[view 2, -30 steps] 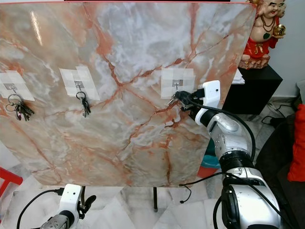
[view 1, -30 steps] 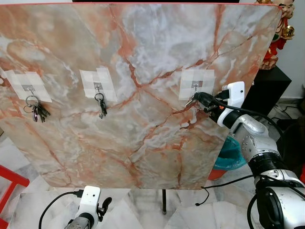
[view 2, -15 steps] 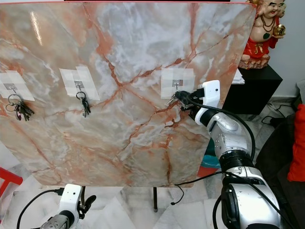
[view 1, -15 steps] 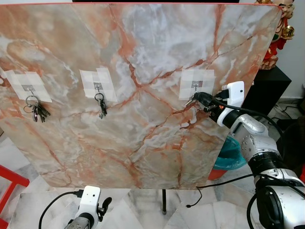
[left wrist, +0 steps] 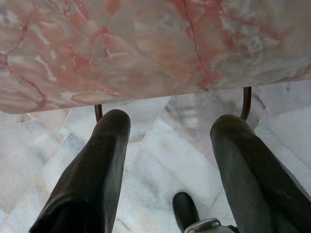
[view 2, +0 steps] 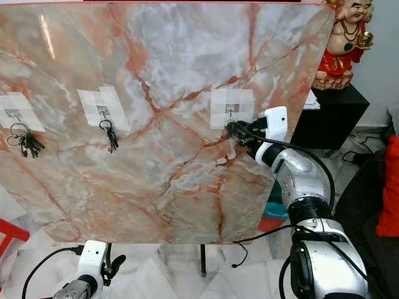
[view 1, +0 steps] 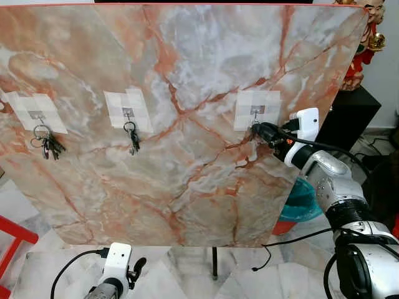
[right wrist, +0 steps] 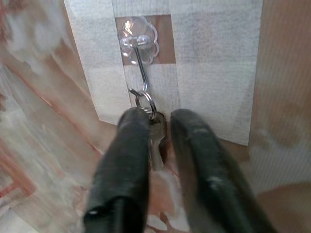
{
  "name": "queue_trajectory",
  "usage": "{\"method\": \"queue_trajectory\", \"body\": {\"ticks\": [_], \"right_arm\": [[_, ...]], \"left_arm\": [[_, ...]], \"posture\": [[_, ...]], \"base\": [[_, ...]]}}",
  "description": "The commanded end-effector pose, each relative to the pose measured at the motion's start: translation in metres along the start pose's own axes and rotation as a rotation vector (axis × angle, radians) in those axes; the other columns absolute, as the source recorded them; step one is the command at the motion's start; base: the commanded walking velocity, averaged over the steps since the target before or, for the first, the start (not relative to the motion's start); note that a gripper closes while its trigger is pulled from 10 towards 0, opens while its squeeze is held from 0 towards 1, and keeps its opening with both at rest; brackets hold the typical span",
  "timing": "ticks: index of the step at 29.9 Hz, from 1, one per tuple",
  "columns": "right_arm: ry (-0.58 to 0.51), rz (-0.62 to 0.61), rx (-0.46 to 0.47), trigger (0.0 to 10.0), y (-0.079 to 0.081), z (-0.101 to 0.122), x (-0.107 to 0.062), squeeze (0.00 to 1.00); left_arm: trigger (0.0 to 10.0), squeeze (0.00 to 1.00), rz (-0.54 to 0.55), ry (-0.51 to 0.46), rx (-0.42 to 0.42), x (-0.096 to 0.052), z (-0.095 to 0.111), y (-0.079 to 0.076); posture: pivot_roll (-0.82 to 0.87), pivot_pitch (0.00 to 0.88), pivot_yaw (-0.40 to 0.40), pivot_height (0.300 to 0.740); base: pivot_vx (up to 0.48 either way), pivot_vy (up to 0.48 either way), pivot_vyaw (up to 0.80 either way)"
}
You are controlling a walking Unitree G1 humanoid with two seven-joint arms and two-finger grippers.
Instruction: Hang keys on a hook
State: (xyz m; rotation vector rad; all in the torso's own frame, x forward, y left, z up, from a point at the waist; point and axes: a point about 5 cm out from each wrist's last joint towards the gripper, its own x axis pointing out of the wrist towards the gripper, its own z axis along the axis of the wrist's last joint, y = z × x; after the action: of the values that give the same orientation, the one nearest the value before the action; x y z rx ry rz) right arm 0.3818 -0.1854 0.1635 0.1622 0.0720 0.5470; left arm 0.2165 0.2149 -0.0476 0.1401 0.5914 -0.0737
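Our right gripper [right wrist: 158,121] has let go of the keys [right wrist: 154,127], ring over the hook [right wrist: 140,68] near the marble board's [view 1: 187,156] right edge.

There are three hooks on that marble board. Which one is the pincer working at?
The rightmost hook, beside the board's right edge. The right pincer sits just under it, slightly open around a key whose ring is at the hook. The middle hook and leftmost hook carry hanging keys, untouched.
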Motion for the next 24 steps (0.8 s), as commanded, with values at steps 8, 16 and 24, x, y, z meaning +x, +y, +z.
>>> {"method": "queue_trajectory", "body": {"ticks": [8,16,24], "right_arm": [[-0.010,-0.012,-0.025,10.0,-0.004,0.001,-0.011,1.00],[0.046,-0.018,-0.038,10.0,-0.006,-0.017,-0.039,0.84],[0.231,-0.144,0.135,10.0,-0.001,-0.091,-0.067,0.00]], "left_arm": [[10.0,0.00,-0.011,0.024,0.001,-0.002,-0.006,-0.001],[10.0,0.00,-0.012,0.043,-0.007,-0.005,-0.012,-0.002],[10.0,0.00,-0.002,0.070,-0.021,-0.007,-0.018,-0.001]], "posture": [[0.06,0.000,-0.002,0.740],[0.05,0.000,-0.009,0.740],[0.03,0.000,-0.022,0.740]], "base": [[0.000,0.000,0.00],[0.000,0.000,0.00],[0.000,0.000,0.00]]}}
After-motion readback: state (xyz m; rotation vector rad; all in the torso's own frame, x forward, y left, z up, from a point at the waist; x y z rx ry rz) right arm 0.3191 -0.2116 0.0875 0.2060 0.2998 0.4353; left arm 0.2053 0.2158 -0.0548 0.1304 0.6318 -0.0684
